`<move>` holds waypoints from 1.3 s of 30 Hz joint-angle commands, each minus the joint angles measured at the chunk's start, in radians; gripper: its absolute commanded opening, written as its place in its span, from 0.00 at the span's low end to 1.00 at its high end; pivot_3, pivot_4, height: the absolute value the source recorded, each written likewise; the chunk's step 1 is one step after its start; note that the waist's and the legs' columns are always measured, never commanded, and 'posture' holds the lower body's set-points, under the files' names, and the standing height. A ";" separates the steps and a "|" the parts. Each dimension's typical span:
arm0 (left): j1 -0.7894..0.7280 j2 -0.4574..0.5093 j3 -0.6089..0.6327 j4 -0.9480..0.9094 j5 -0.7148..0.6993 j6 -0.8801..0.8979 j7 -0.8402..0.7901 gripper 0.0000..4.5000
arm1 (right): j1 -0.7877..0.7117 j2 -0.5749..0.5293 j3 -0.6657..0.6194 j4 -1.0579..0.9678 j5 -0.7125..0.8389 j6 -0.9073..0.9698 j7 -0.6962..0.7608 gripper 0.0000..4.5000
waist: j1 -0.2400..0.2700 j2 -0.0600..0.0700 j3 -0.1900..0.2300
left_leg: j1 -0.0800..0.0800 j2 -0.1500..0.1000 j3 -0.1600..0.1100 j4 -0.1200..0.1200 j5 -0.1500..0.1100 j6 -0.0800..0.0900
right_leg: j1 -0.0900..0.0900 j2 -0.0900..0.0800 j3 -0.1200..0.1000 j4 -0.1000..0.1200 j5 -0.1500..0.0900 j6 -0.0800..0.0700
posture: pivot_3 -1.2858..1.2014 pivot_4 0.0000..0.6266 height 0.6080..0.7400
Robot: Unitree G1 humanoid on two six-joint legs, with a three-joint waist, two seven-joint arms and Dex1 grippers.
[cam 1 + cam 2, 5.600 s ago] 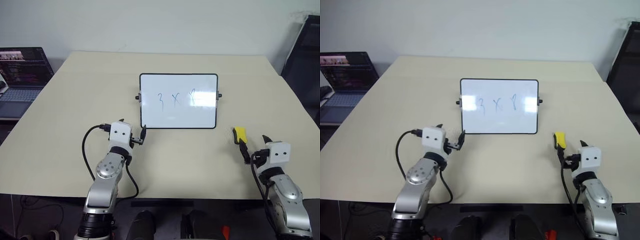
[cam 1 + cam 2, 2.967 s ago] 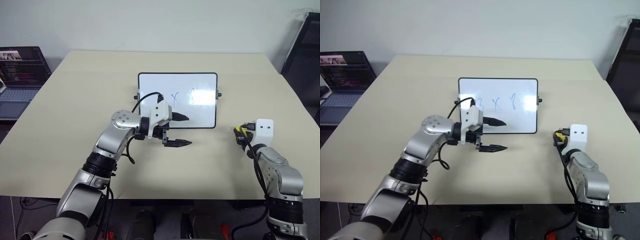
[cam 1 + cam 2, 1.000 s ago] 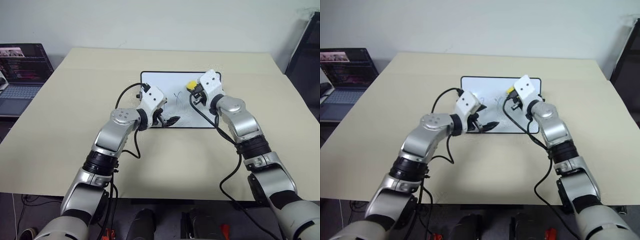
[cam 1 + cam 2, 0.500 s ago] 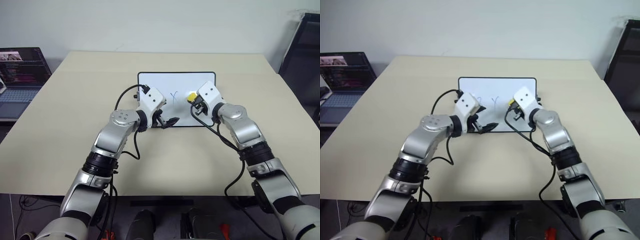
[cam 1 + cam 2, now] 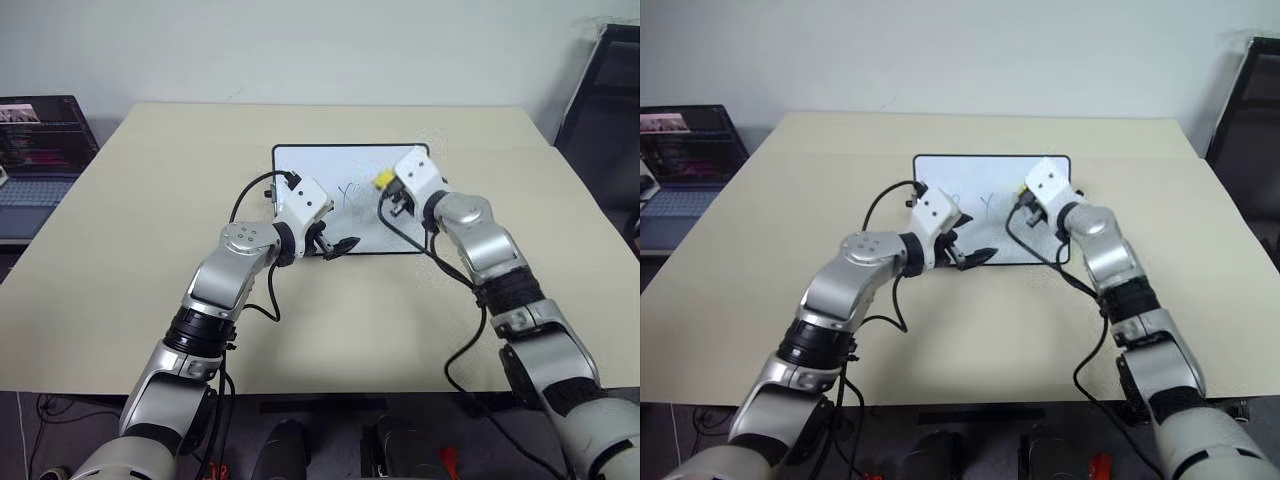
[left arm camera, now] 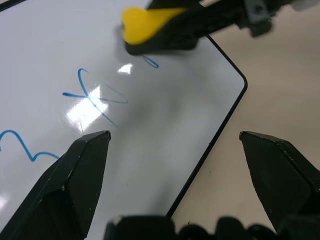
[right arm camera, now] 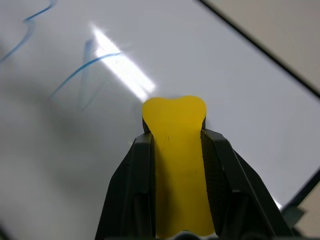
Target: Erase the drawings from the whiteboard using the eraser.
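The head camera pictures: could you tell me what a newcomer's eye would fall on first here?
First, the yellow eraser, clamped in the right gripper over the whiteboard mid-table. Next, the blue drawings beside it, an X and a squiggle. Then the left gripper, open at the board's near edge.

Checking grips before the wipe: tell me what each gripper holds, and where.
The right gripper pinches the yellow eraser by its long sides. The left gripper is open, holding nothing, above the whiteboard.

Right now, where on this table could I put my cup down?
The table is bare right of the whiteboard, and left of it toward the laptop. The near edge is crossed by both arms, and the board itself is crowded by the eraser.
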 commanded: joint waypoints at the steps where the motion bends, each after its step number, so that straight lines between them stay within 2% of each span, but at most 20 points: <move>1: 0.005 0.018 0.017 -0.030 0.007 0.001 0.002 1.00 | 0.057 -0.045 0.050 -0.096 -0.023 0.071 0.096 0.21 | -0.002 0.000 0.000 | 0.000 0.000 0.000 0.000 0.000 0.000 | 0.000 0.000 0.000 0.000 0.000 0.000 | 0.52 0.24 1.00; 6: 0.010 0.028 0.015 -0.028 0.008 -0.002 0.001 1.00 | 0.066 -0.055 0.058 -0.138 -0.056 0.073 0.085 0.21 | -0.002 0.000 0.000 | 0.001 0.000 0.000 0.000 0.000 0.000 | 0.000 0.001 0.000 0.000 0.000 0.000 | 0.52 0.24 1.00; 10: 0.011 0.024 0.009 -0.029 0.007 0.001 0.002 1.00 | -0.022 -0.016 0.010 -0.044 -0.089 -0.013 -0.053 0.21 | -0.005 0.000 0.000 | 0.001 0.000 0.001 0.000 0.000 0.000 | 0.000 0.000 0.001 0.000 0.000 0.001 | 0.52 0.24 1.00; 13: 0.018 0.024 0.008 -0.037 0.006 0.005 0.002 1.00 | -0.046 -0.010 0.006 0.008 -0.095 -0.032 -0.076 0.21 | -0.001 0.000 0.000 | 0.001 0.000 0.000 0.000 0.000 0.000 | 0.000 0.000 0.001 0.000 0.000 0.001 | 0.52 0.24 1.00; 23: 0.037 0.034 0.017 -0.058 0.003 0.021 0.013 1.00 | 0.022 -0.065 0.077 -0.073 -0.103 0.047 0.121 0.21 | 0.000 0.000 0.000 | -0.001 0.000 0.000 0.000 0.000 0.000 | 0.000 0.000 0.000 -0.001 0.000 0.001 | 0.52 0.24 1.00; 32: 0.042 0.032 0.017 -0.071 0.001 0.032 0.017 1.00 | -0.084 0.001 0.006 0.050 -0.123 -0.078 -0.065 0.21 | -0.002 0.000 0.000 | 0.000 0.001 0.000 0.000 0.000 0.000 | 0.000 0.000 0.001 0.000 0.000 0.001 | 0.52 0.24 1.00; 39: 0.047 0.033 0.013 -0.083 0.002 0.038 0.016 1.00 | -0.146 0.046 -0.014 0.155 -0.108 -0.165 -0.124 0.21 | -0.002 0.000 0.000 | -0.002 0.000 0.000 -0.001 0.000 0.000 | -0.002 -0.001 0.000 -0.002 0.000 0.001 | 0.52 0.24 1.00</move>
